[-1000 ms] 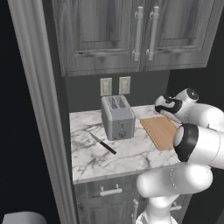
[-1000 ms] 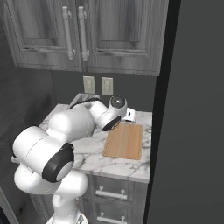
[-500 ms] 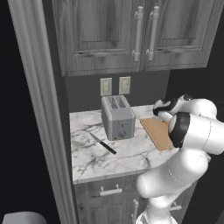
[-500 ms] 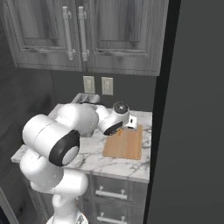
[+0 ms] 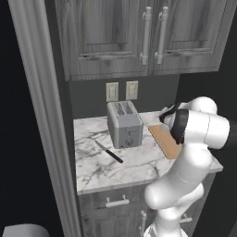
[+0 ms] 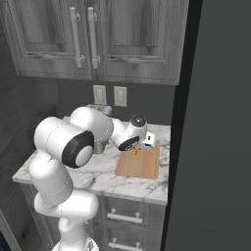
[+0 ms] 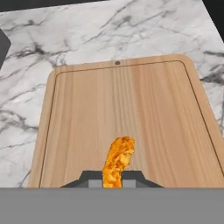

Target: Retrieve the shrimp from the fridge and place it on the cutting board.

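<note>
Gripper lower (shrimp gripped) over cutting board

We see our arm folded forward from the base, its elbow raised high and its forearm angled down toward the cutting board. Our gripper hangs over the far part of the cutting board, and in the right base view it sits above the board's far edge. Its two dark fingertips are pressed against the shrimp from either side, holding it between them.
</note>
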